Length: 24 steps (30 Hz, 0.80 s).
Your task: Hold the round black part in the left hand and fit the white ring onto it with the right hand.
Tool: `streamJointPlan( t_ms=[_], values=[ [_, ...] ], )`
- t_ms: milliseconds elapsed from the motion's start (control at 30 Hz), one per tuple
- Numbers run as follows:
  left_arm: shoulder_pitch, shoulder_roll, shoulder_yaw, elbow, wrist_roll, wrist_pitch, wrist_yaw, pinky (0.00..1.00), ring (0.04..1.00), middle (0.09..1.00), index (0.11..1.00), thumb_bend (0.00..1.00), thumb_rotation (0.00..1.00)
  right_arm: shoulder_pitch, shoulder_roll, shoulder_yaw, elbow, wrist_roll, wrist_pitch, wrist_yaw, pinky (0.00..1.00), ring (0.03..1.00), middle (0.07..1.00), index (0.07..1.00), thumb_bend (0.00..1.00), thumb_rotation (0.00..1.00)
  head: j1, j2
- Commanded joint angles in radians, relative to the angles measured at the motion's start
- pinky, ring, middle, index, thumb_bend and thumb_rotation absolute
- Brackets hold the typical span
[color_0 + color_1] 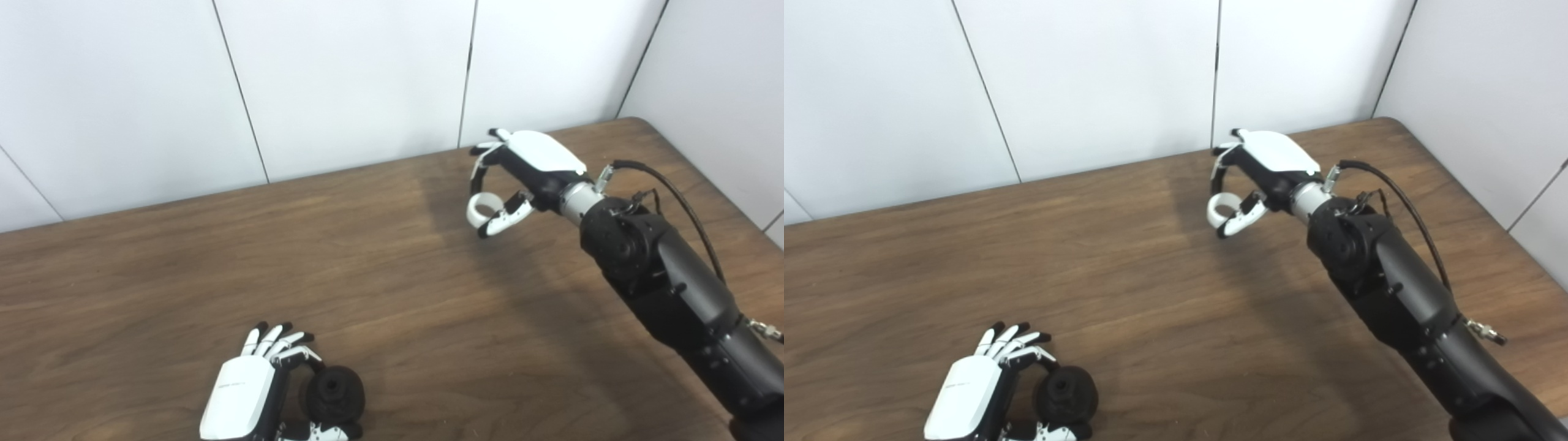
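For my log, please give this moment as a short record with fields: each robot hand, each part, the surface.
left robot hand: shut on the round black part, near the table's front edge
right robot hand: shut on the white ring, raised near the far right
parts: apart, not yet fitted
surface: brown wooden table

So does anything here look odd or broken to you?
Nothing stands out. The right hand holds the white ring over the far side of the table; the left hand grips the round black part near the front edge. Nothing looks spilled or damaged; the two parts are simply far apart.
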<state>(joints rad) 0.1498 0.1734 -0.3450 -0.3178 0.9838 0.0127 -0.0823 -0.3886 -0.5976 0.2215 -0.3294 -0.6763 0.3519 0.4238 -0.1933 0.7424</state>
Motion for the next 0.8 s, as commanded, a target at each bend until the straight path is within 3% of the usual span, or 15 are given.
streamJointPlan(
  t_ms=[0,333,767],
  values=[
    [-0.010,-0.002,-0.005,-0.002,0.020,0.000,0.004,1.00,0.914,0.812,0.486,0.52,0.05,-0.033,0.004,-0.002,-0.073,-0.008,0.003,0.024,1.00,1.000,0.868,0.484,0.52,0.14,0.012,0.001],
    [-0.017,-0.037,-0.032,0.006,0.055,0.026,0.004,1.00,0.913,0.810,0.485,0.52,0.05,-0.004,0.090,0.046,-0.265,-0.011,0.034,0.166,1.00,1.000,0.868,0.482,0.52,0.14,0.108,0.020],
    [-0.034,-0.071,-0.058,0.022,0.080,0.053,0.008,1.00,0.920,0.811,0.485,0.52,0.05,0.070,0.165,0.109,-0.388,-0.020,-0.010,0.246,1.00,1.000,0.864,0.482,0.52,0.14,0.179,0.044]
  ],
)
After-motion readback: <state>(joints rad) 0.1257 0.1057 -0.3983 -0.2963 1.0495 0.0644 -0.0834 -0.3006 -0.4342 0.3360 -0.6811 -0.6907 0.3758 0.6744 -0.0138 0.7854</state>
